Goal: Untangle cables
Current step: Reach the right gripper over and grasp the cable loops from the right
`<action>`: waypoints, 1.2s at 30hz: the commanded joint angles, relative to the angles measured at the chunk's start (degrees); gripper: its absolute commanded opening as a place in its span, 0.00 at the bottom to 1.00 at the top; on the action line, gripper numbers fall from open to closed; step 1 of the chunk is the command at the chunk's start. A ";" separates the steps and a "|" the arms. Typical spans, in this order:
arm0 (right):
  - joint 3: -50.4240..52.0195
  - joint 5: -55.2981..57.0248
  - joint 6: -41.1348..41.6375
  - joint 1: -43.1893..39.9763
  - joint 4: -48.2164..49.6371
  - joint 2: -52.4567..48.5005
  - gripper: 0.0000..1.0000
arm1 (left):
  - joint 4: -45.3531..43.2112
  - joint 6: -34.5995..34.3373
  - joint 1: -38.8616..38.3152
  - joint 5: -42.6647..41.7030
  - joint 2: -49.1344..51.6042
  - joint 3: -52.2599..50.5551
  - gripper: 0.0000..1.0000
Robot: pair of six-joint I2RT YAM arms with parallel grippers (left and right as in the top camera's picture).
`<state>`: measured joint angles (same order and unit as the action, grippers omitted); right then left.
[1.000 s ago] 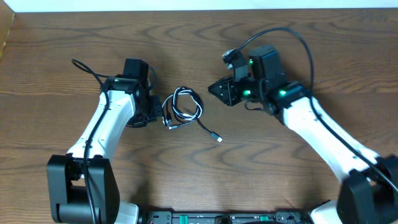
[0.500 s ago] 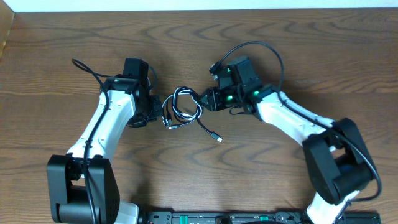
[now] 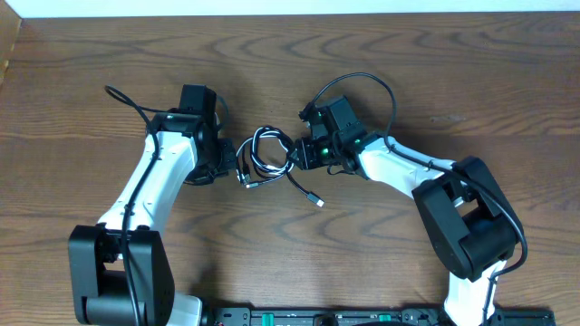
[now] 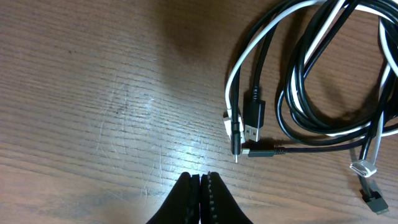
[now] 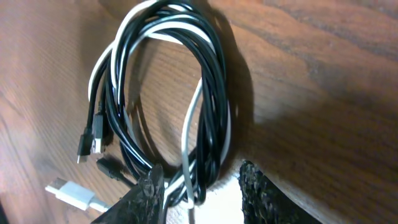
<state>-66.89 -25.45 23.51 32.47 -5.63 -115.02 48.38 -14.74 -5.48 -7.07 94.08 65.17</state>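
Left fingers [image 4: 189,198]: pressed together with nothing between them, tips well above the bare desk [image 4: 93,93].
Just ahead of the left fingertips: a cluster of cable ends lies apart from the tips. There is a black USB plug [image 4: 252,118], a white connector touching its side, and a small black plug [image 4: 261,151] lying crosswise just under them.
Beyond and to one side of the left fingers: the black cable [image 4: 292,93] and the white cable [image 4: 239,59] lie together in overlapping loops flat on the desk.
Right fingers [image 5: 256,190]: apart, standing on either side of the near end of the coil. Whether they touch the strands cannot be told.
Between the right fingers: several black strands and one white strand. They sit closer to one finger, with bare desk showing by the other.
Outside the right fingers: a white USB plug [image 5: 68,190] lies on the desk near the finger that the strands sit closer to.
Ahead of the right fingers: the coil runs away as a long oval, black turns wrapped around white ones.
Coil, from above: one bundle between the two sets of fingers, the right ones at its edge and the left ones just short of the other edge.
Loose black tail [image 3: 308,192]: it trails out of the coil towards the arm bases and ends in a small plug, well clear of both sets of fingers.
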 commanded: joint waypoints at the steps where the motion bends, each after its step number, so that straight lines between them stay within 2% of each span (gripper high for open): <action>1: -0.92 2.14 0.28 1.81 0.83 -0.52 0.36 | -0.04 0.74 -0.13 1.11 0.22 -0.46 0.08; 5: -0.92 4.22 1.38 3.63 1.20 -0.52 0.33 | -0.20 0.74 -0.13 1.14 0.22 -0.57 0.09; 7: -0.92 5.46 1.79 4.55 1.16 -0.52 0.31 | -0.52 0.76 -0.13 1.14 0.22 -0.74 0.13; 15: -0.92 11.93 1.75 6.82 1.09 -0.52 0.32 | -1.27 0.72 -0.11 2.69 0.22 -1.31 0.17; 16: -0.92 12.98 1.75 6.82 1.07 -0.52 0.35 | -1.29 0.72 -0.11 2.69 0.22 -1.31 0.17; 18: -0.92 16.70 1.75 6.80 1.03 -0.52 0.52 | -1.29 0.72 -0.11 2.69 0.22 -1.31 0.17; 23: -0.92 23.96 1.75 6.80 3.15 -0.52 0.64 | -1.33 0.72 -0.11 2.67 0.22 -1.31 0.22; 32: -0.92 23.82 1.79 8.48 4.81 -1.11 0.64 | -1.33 0.72 -0.11 2.67 0.22 -1.31 0.23; 36: -0.92 23.80 1.79 9.60 4.81 -2.99 0.55 | -1.33 0.72 -0.11 2.67 0.22 -1.31 0.24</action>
<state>-67.00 -2.72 25.23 40.88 -0.80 -115.39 46.98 -14.57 -5.48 -5.61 94.08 64.27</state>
